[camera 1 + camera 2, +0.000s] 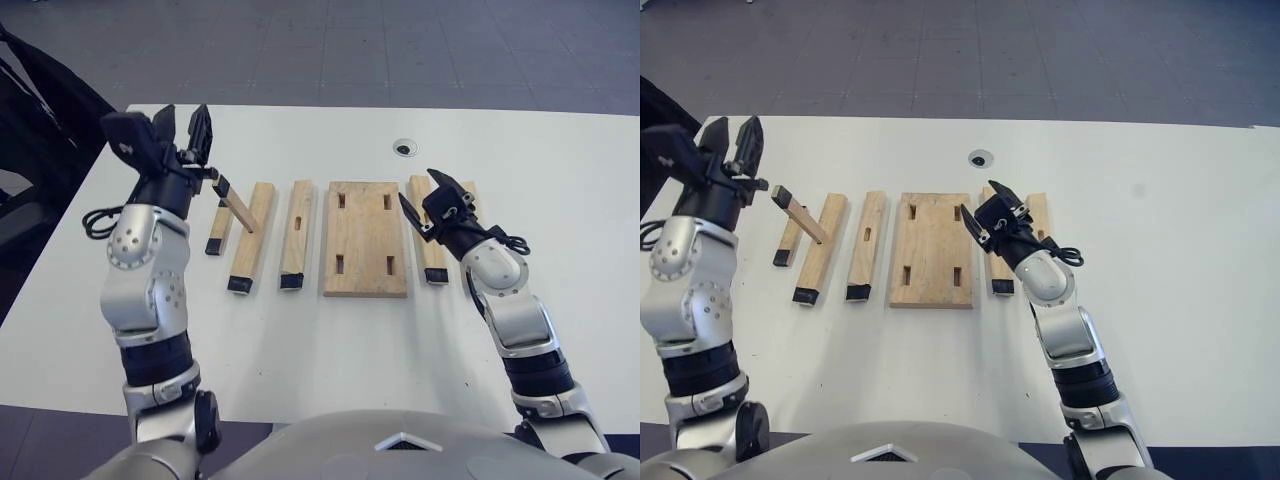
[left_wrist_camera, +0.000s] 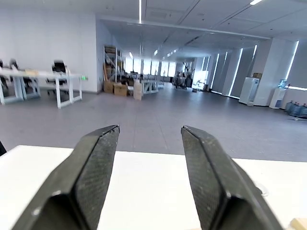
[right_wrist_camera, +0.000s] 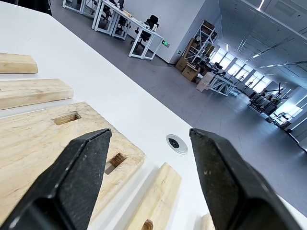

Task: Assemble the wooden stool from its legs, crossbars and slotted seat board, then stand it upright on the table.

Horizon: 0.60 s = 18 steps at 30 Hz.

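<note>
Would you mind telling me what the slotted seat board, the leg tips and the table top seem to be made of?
The slotted seat board looks like pale bare wood, with visible grain and seemingly no varnish. The leg tips are black, perhaps rubber or paint; I cannot tell which. The table top is smooth, matte white, probably laminate.

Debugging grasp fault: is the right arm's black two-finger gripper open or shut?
Open. The right gripper has black fingers spread wide, nothing between them, at the edge of the pale slotted wooden seat board.
</note>
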{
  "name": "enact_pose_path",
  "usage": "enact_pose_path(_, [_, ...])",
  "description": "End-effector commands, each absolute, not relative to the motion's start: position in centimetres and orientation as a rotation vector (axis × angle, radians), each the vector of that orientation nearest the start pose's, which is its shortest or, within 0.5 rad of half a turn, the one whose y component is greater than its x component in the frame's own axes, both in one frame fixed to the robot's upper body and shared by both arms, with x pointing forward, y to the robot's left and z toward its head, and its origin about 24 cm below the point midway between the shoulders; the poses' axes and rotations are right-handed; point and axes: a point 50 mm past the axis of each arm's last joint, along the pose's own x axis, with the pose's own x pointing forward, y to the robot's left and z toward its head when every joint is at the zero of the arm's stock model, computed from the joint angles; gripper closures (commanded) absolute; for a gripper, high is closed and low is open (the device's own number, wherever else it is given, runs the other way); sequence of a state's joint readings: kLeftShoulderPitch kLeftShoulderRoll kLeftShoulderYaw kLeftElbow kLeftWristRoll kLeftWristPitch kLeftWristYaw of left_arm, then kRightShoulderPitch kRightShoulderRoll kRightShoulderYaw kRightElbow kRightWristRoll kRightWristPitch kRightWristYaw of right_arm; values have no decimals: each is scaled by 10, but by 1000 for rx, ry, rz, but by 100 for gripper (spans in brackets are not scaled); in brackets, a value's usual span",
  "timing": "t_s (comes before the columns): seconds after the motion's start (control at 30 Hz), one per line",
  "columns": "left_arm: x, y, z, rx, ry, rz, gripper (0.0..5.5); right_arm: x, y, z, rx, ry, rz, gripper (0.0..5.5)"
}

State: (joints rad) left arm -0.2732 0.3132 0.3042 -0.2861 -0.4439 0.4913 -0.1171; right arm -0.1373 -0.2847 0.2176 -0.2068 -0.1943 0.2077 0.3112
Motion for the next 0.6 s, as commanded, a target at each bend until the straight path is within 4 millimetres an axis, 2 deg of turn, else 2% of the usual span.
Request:
enact_pose_path(0.03, [299, 229, 169, -149, -86, -43, 311, 266, -123, 92, -511, -56, 487, 252])
enact_pose_path(0.17, [302, 228, 148, -133, 39, -48, 311, 267, -124, 93, -516, -59, 485, 252])
enact_pose_path(0.27, [306, 225, 145, -142, 54, -54, 311, 266, -124, 93, -516, -58, 481, 252])
enact_pose_path(0.33, [312, 225, 155, -145, 17, -56, 311, 266, -124, 93, -516, -58, 482, 252])
enact_pose_path(0.43, [317, 232, 181, -154, -65, -47, 311, 266, -124, 93, -518, -57, 482, 252])
enact_pose_path(0.53, [318, 237, 219, -167, -183, -53, 311, 264, -124, 89, -519, -45, 484, 252])
enact_pose_path(0.6, [317, 234, 227, -179, -209, -67, 311, 263, -124, 89, -520, -44, 486, 252])
